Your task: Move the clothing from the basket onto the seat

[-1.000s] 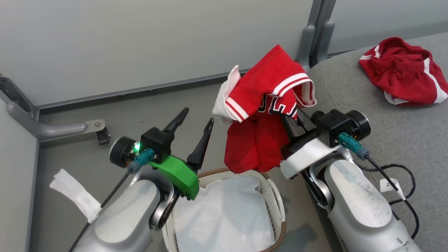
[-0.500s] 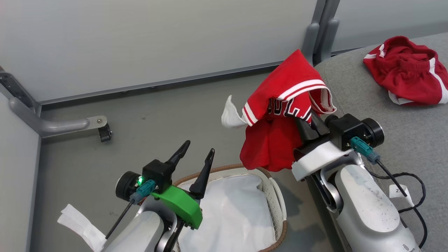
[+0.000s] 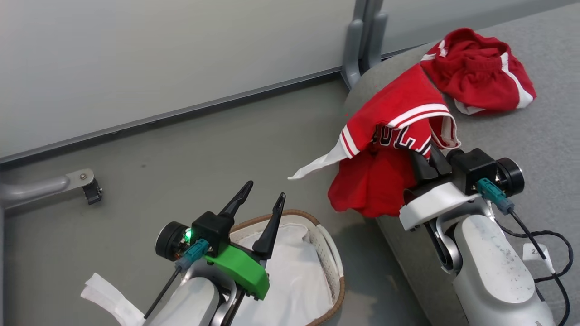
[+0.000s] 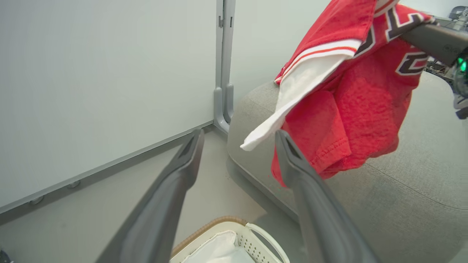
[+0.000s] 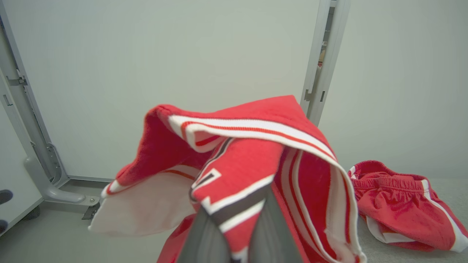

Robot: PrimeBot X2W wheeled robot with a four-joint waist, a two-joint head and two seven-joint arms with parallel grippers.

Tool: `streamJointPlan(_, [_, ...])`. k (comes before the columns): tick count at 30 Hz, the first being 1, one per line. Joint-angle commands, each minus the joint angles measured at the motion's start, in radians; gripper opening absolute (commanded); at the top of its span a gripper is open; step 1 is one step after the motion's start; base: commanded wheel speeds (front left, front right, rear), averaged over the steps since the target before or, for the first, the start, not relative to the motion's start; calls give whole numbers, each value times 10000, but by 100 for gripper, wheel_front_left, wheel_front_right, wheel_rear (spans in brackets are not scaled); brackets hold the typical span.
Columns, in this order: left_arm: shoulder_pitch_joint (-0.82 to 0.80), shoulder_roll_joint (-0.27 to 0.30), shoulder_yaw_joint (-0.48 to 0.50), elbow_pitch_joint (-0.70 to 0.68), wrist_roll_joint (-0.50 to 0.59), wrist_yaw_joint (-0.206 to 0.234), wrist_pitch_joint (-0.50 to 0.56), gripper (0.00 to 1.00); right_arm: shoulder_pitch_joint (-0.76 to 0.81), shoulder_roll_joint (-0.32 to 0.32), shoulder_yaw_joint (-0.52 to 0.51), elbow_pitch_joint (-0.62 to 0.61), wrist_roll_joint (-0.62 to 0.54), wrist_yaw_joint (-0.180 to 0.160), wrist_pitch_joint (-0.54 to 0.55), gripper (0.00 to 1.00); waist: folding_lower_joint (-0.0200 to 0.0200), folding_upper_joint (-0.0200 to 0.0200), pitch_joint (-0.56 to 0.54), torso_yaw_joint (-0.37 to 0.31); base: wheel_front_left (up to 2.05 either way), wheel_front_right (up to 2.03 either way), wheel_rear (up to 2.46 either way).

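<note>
Now, at the lower left of the head view, the left gripper (image 3: 265,190) hovers wide open and empty over the basket (image 3: 334,271), whose white liner (image 3: 290,276) lies bare. Right of centre, the right gripper (image 3: 428,160) is clamped shut on the red jersey (image 3: 394,122). A second ago that garment hung above the basket's far rim. It has since swung across to the left edge of the seat (image 3: 534,140), the camera turning along. Red shorts (image 3: 476,68) already lie on the seat at upper right. Judging by this, letting go over the cushion is what remains.

Red jersey (image 3: 394,122) aloft by grey seat (image 3: 521,136), red shorts (image 3: 476,68) crumpled atop
</note>
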Motion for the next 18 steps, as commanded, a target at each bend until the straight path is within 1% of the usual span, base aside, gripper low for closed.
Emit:
streamJointPlan(1, [141, -48, 56, -58, 96, -53, -30, 100, 166, -25, -112, -63, -78, -14, -4, 0, 0, 18, 181, -881, 0, 0, 0])
streamJointPlan(6, [122, -135, -17, -36, 492, -203, -20, 100, 328, -25, -541, -159, -220, -14, -4, 0, 0, 18, 405, -1863, 0, 0, 0])
streamJointPlan(10, [10, -233, -139, -35, 664, -307, -20, 100, 515, -26, -878, -237, -203, -14, -4, 0, 0, 18, 605, -2434, 0, 0, 0])
streamJointPlan(14, [-138, -230, -188, -10, 807, -364, -20, 100, 643, -16, -1097, -331, -146, -14, -4, 0, 0, 18, 831, -2828, 0, 0, 0])
streamJointPlan(18, [-227, -193, -208, 49, 899, -433, -20, 100, 758, -19, -1316, -434, -30, -14, -4, 0, 0, 18, 1021, -2996, 0, 0, 0])
